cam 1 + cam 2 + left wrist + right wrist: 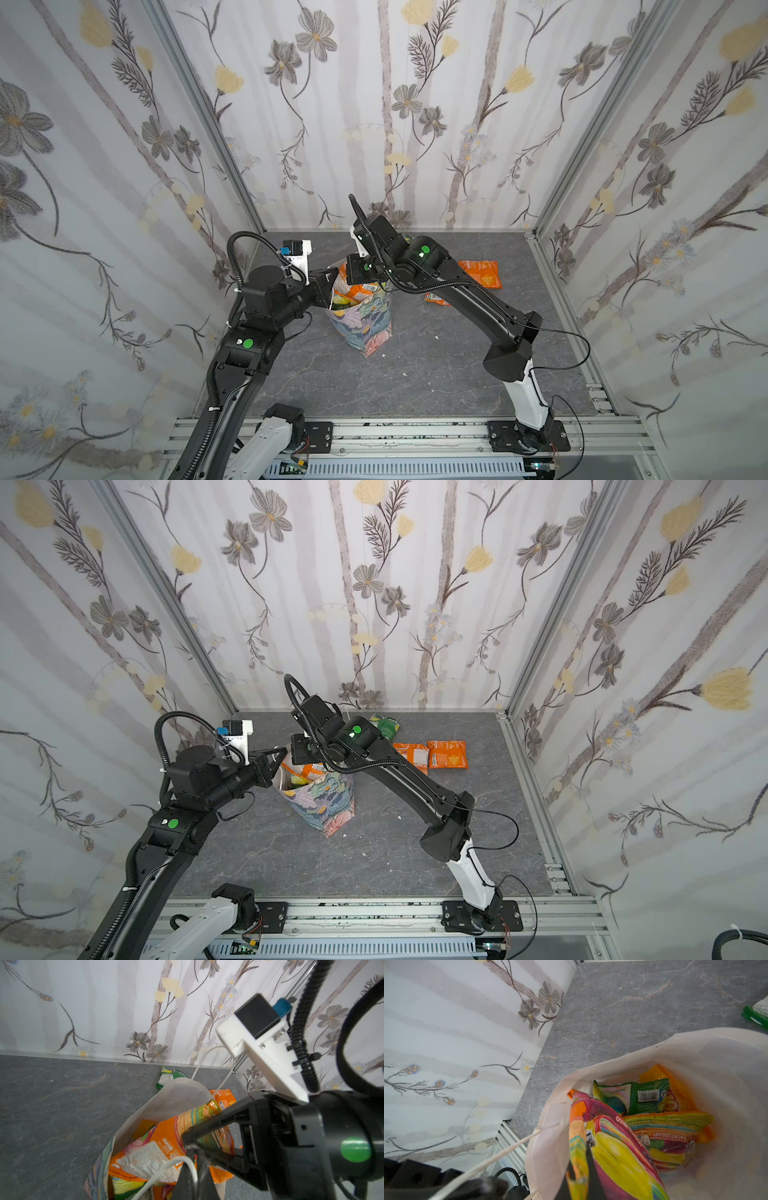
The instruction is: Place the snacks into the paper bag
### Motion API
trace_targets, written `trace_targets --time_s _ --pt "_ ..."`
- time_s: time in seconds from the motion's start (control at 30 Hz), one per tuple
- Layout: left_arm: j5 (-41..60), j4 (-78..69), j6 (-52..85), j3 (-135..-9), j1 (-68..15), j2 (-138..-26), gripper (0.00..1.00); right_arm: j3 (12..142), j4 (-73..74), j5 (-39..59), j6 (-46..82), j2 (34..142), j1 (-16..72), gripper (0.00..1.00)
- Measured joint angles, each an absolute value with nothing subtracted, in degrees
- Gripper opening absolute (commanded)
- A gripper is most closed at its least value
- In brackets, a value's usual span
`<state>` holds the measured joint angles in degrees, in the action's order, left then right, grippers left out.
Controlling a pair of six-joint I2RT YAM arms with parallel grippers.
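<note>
Two arms meet over the grey table [415,374], and both are busy with the paper bag [368,328], which stands upright near the middle with its mouth up. The left arm comes at the rim from the side and the right arm reaches over the top. In both top views the right arm's wrist therefore covers much of the opening.

Inside the bag lie a green inner packet [643,1095], an orange inner packet [679,1093] behind it, and a blackcurrant packet [668,1136] whose lettering is partly cut off. How many lie beneath them cannot be told, and the bag's floor is hidden.

Three snacks lie on the table beyond the bag. An orange packet [448,754] is in the open, and a second orange packet [412,757] just beside it is partly under the right arm. A green packet [384,725] lies near the back wall and is clipped at the edge of the right wrist view.

The right gripper [580,1169] is clamped tight on the edge of a yellow-and-pink packet [618,1157], which hangs tilted into the mouth. I judge this to be the lowering step, with the release not yet made.

The left gripper [195,1157] is closed too, pinching the thin white cord handle [500,1153], which runs taut from the rim. That pull likely serves to steady the bag and spread its mouth for the drop. The pinch itself is blurred in both wrist views.
</note>
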<state>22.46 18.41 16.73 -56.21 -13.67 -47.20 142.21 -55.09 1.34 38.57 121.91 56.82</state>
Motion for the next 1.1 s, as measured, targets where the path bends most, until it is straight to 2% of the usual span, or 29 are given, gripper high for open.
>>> trace_targets --time_s 0.2,0.27,0.33,0.47,0.57,0.73,0.9,1.1 --pt "18.46 18.98 15.94 -54.85 -13.54 -45.87 0.00 142.21 -52.14 2.68 38.52 124.03 57.54 0.01" --pt "17.02 19.51 15.40 -54.87 -13.50 -45.39 0.00 142.21 -51.27 3.66 38.52 125.14 57.80 0.18" --pt "15.68 20.12 15.27 -55.22 -13.43 -45.06 0.00 142.21 -50.74 5.02 38.33 125.95 58.02 0.28" --pt "13.52 21.39 14.33 -56.82 -13.13 -44.99 0.00 142.21 -48.73 6.72 36.45 125.01 58.02 0.58" --pt "11.64 22.46 13.65 -58.17 -12.75 -45.52 0.00 142.21 -47.99 6.70 33.71 122.52 57.41 0.70" --pt "10.17 24.12 11.99 -59.64 -12.36 -46.76 0.00 142.34 -48.95 5.37 27.18 118.37 54.85 0.73" --pt "8.38 25.21 10.52 -60.20 -11.40 -47.29 0.00 142.39 -55.02 2.50 18.70 118.15 52.31 0.72" --pt "5.54 26.65 9.69 -60.23 -8.99 -47.46 0.00 142.39 -57.25 2.87 11.55 118.52 51.31 0.62"
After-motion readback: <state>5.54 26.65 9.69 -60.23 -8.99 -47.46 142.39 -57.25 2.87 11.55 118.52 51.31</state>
